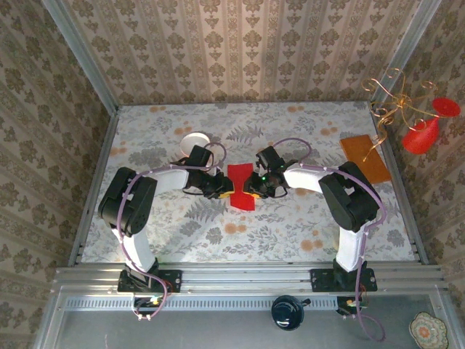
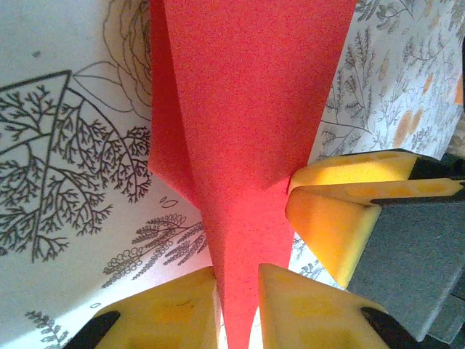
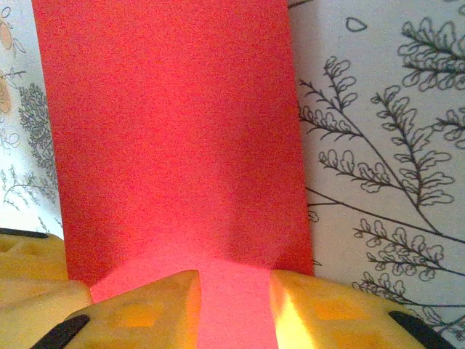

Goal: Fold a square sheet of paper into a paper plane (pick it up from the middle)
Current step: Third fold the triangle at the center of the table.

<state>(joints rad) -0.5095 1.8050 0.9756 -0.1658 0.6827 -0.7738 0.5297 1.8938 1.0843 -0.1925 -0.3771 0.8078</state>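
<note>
The yellow fingers (image 2: pixel 174 309) of the left end effector (image 2: pixel 236 275) are closest. They are closing on a thin strip of the red paper (image 2: pixel 247 109) but do not pinch it between them yet. Past the fingertips the paper gets wider, and one flap stands up along a fold. The rest lies on the flowery surface (image 2: pixel 65 218), right between the two end effectors.

The right end effector (image 3: pixel 234 280) reaches in from the other side. Red paper fills the gap between its fingers, but I cannot tell if it is squeezing or just resting there.

The paper looks very light, thin and floppy. It will likely bend, crease and tear easily, and it could slip out of a weak pinch. I think the best place to hold it is the middle fold, where the layers are doubled and a bit stiffer. A loose corner would be worse. A gentle squeeze should do.

Both arms are bent at the elbow and reach inward, low over the surface. The end effectors point at each other, close together, with the paper between them.
</note>
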